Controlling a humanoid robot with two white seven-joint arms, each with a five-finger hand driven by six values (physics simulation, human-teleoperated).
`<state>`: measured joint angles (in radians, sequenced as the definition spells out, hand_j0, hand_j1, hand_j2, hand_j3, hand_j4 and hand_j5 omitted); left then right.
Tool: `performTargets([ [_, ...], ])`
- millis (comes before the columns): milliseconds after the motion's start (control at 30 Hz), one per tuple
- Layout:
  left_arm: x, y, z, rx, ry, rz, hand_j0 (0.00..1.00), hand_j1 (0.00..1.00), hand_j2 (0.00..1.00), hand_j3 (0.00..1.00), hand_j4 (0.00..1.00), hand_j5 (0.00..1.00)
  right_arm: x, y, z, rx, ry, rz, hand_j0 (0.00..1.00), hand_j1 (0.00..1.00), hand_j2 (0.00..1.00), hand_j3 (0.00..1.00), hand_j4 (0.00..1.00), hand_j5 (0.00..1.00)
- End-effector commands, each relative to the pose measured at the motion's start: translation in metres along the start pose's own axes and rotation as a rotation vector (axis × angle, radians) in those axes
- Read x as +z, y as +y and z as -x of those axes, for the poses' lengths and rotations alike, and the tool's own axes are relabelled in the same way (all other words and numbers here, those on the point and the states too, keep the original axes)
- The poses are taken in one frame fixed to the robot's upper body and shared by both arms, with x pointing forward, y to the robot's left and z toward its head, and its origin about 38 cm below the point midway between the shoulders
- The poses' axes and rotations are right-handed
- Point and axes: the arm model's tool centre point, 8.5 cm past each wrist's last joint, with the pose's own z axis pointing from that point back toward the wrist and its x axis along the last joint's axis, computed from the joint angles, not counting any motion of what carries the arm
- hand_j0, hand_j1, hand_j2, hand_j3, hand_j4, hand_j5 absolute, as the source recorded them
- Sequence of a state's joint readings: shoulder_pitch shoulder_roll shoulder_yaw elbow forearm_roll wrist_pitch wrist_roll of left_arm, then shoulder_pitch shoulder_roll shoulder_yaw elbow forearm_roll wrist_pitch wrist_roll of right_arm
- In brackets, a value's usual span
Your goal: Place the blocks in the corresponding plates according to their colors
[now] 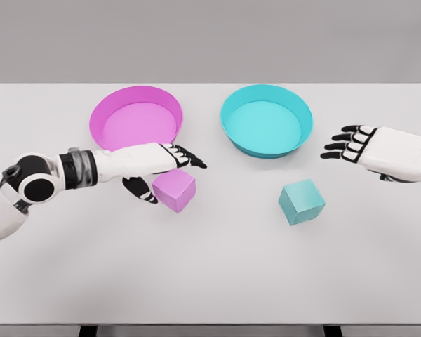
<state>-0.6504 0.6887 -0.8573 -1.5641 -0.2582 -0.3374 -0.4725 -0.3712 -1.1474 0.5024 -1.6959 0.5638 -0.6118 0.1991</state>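
Fingers of the left hand were spread around the pink block; the long digits reached out just above and past its far edge, while the thumb hung down at its left face, close enough that contact could not be judged; nothing looked clamped yet. That block sat on the white table, directly under and slightly toward the viewer from those fingertips; it was roughly cubic, so no long axis mattered, though it lay turned with a corner toward the front. Beyond the fingers, just behind the hand, stood the pink plate, partly covered by the forearm along its near rim.

The right hand hovered at the far right, fingers spread and holding nothing, pointing toward the cyan plate; the cyan block lay below and left of those fingertips, well apart from them.

Judging by position, the left hand was plainly nearer the pink block, and the next move turned on closing thumb and fingers across it. The block's left side was in view beside the thumb; the right arm was cut off at the picture's edge.
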Motion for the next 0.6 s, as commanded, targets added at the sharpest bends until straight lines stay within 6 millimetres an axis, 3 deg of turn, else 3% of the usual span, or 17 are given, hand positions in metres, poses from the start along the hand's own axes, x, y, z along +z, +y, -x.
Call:
performTargets([
  [0,-0.002,-0.004,0.0,0.001,0.002,0.01,1.0,1.0,1.0,1.0,1.0,1.0,-0.005,0.008,-0.008,-0.017,-0.029,-0.018,1.0,1.0,1.0,1.0,1.0,1.0],
  [133,-0.002,-0.009,0.007,0.008,0.026,0.025,1.0,1.0,1.0,1.0,1.0,1.0,-0.006,0.001,-0.012,0.005,-0.051,-0.024,1.0,1.0,1.0,1.0,1.0,1.0],
  [367,-0.004,-0.011,0.006,0.012,0.02,0.025,1.0,1.0,1.0,1.0,1.0,1.0,-0.027,-0.005,-0.023,0.016,-0.135,-0.036,1.0,1.0,1.0,1.0,1.0,1.0],
  [567,-0.009,-0.012,0.004,-0.011,0.025,0.031,1.0,1.0,1.0,1.0,1.0,1.0,-0.032,0.003,-0.03,-0.009,-0.171,-0.065,1.0,1.0,1.0,1.0,1.0,1.0],
])
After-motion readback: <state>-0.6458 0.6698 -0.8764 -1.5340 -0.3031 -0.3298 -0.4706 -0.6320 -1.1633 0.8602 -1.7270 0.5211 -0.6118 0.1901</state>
